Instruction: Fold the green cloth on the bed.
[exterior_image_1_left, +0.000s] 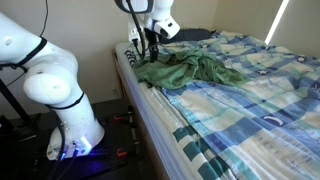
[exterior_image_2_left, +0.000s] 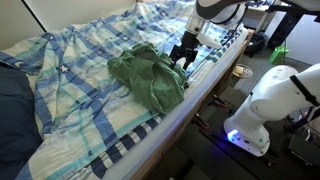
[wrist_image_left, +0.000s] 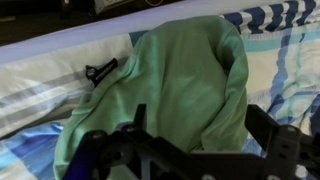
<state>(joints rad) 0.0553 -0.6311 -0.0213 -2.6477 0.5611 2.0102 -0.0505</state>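
Jaws spread wide, gripping nothing, poised over the rumpled green cloth (exterior_image_2_left: 148, 76) heaped near the edge of the bed (exterior_image_1_left: 150, 100) — and a deep pinch here could catch the checked cover (exterior_image_2_left: 75, 95) too, or tug the heap overboard.
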